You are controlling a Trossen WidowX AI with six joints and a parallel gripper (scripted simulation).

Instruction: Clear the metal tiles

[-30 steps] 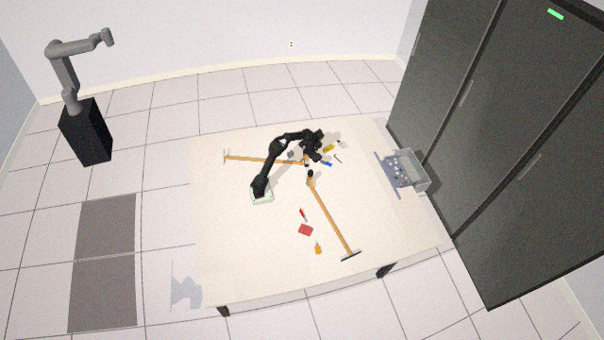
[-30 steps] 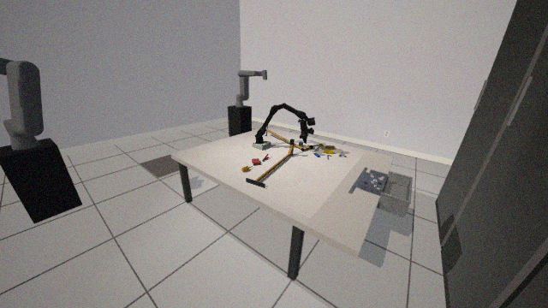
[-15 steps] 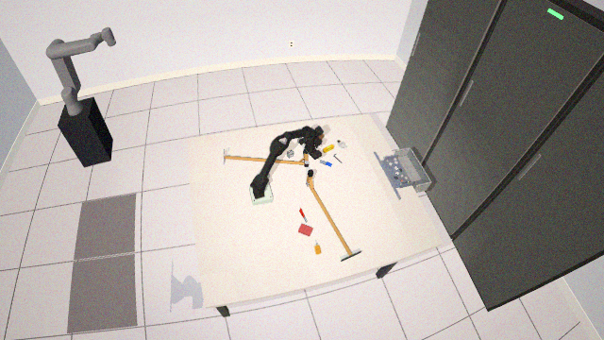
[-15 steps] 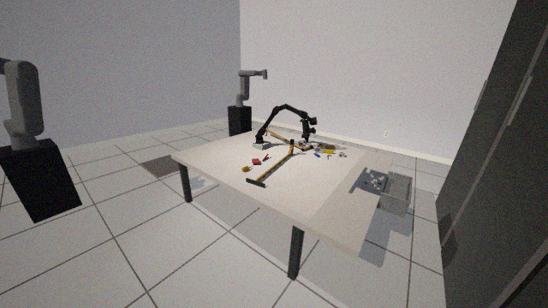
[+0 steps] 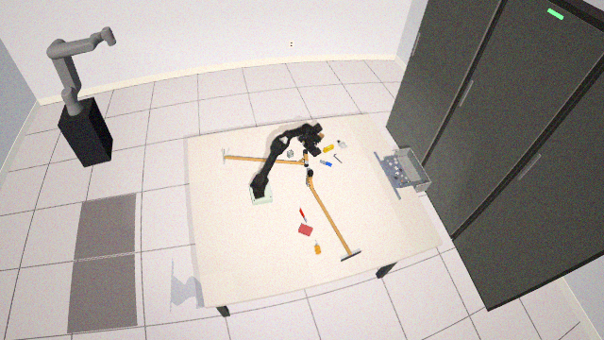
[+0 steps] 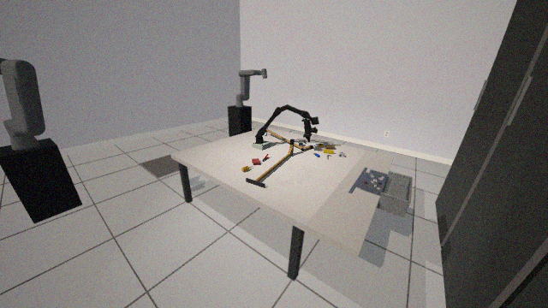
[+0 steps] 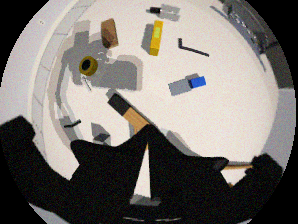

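Bright, even light washes the counter from above, paling it in the top view; the exterior's dimmer, grain speckles everything, and the wrist view bends roundly, black-cornered, with grey shadows.

The low way from the black gripper to the blue-grey steel plate is obstructed by the blue-and-grey block and black L-shaped key

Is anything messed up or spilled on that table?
Nothing looks spilled or broken on the table. The little tiles lie scattered unevenly on the plate, but sweeping them off is the job.
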